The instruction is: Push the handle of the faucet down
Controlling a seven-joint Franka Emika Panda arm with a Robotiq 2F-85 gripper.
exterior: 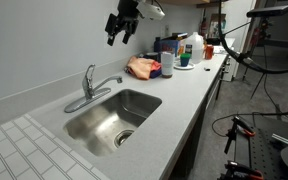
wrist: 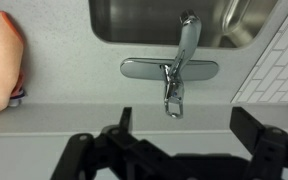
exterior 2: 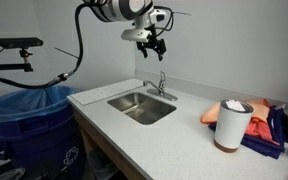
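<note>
The chrome faucet [exterior: 88, 94] stands behind the steel sink basin [exterior: 96, 121] and shows in both exterior views [exterior 2: 162, 88]. Its short handle [exterior: 89, 72] rises upright from the body [exterior 2: 163, 74], and the thin spout [exterior: 112, 80] reaches over the basin. In the wrist view I look straight down on the faucet base [wrist: 144, 69], with the handle [wrist: 173, 98] pointing toward me and the spout [wrist: 188, 35] pointing away. My gripper [exterior: 118, 34] hangs well above the faucet [exterior 2: 155, 43], touching nothing. Its fingers [wrist: 184, 122] are open and empty.
An orange cloth [exterior: 142, 67], cups and bottles [exterior: 184, 50] stand on the counter past the sink. A white tumbler [exterior 2: 231, 125] stands on the near counter, and a blue bin [exterior 2: 29, 120] is on the floor. A tiled drainboard [exterior: 14, 150] adjoins the basin.
</note>
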